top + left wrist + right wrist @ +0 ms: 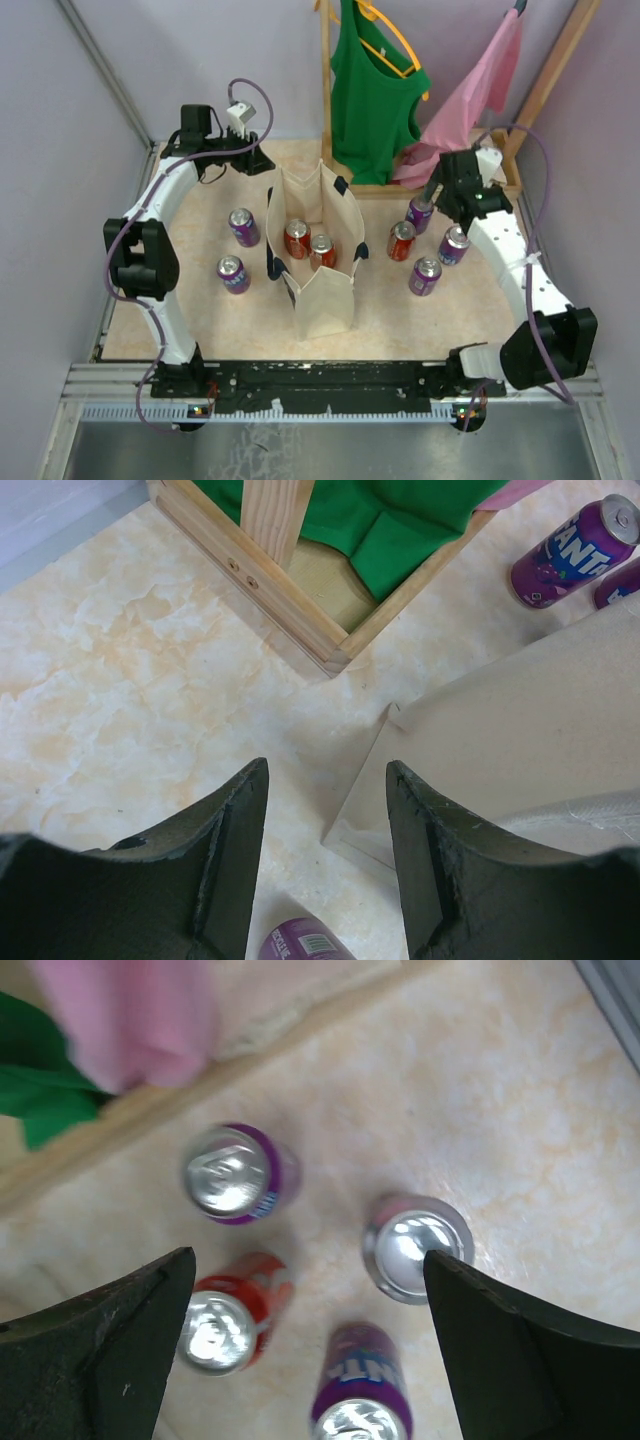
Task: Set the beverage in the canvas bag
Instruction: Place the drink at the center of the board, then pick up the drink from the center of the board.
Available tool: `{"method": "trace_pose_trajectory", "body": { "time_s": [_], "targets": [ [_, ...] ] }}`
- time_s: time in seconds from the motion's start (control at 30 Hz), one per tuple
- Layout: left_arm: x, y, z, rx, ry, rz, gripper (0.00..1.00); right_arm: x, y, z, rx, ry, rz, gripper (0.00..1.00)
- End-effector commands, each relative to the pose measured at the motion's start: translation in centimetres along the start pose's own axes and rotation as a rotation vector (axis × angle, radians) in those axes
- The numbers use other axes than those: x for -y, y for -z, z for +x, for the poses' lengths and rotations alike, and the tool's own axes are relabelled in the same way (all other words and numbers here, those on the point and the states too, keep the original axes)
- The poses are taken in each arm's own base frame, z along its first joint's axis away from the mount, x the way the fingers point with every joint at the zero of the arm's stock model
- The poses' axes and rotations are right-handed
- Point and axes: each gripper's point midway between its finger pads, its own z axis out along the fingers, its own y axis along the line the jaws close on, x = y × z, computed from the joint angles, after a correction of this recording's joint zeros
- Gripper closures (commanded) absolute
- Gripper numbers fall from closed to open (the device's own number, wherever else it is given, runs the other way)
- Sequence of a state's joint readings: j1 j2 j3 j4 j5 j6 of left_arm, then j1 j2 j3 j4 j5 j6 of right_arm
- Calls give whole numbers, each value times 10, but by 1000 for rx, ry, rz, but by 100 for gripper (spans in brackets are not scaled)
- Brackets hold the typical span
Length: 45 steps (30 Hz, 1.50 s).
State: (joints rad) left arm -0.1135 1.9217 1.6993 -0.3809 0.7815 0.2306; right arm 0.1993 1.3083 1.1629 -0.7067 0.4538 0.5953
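Canvas bag (325, 300) stands upright at the middle of the table (225, 325), mouth open, dark handles hanging at its sides; two red cans (297, 238) stand inside it, side by side. To the right of the bag four cans stand loose on the table: one single red can (401, 241) and three purple cans (425, 276); two further cans (243, 227), also purple, stand to its left.

Right gripper (437, 198) hovers over the right-hand group at its far end; in the wrist view its jaws (308, 1265) are spread wide and grip nothing, with can tops visible below them.

Left gripper (258, 160) is at the far left of the table, near the bag's far corner; its jaws (325, 780) are partly apart and empty, with bare tabletop between them and the bag's wall (520, 730) just beside one finger.

A wooden rack (325, 100) at the far edge carries a green shirt (375, 90) and a pink garment (470, 100).
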Motion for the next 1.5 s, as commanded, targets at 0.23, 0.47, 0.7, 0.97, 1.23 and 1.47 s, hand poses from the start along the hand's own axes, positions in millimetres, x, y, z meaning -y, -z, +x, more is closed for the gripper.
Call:
{"method": "trace_pose_trajectory", "body": {
  "time_s": [0.23,0.47,0.7,0.97,1.23,1.47],
  "targets": [
    [8,8,-20,42,-40,6,43,-104,46,0,-79,300,-133,5],
    [13,13,-17,39,-43,8,43,-121,39,33,-169,303,-134,5],
    [15,14,-14,32,-47,11,43,-112,22,46,-221,335,-75,3],
    [15,14,-15,33,-39,11,43,-96,3,70,-308,294,-59,3],
    [15,14,-13,29,-29,11,43,-86,-21,86,-346,264,-48,3],
    [14,15,-14,22,-32,2,43,-83,-28,94,-366,275,-40,14]
  ]
}}
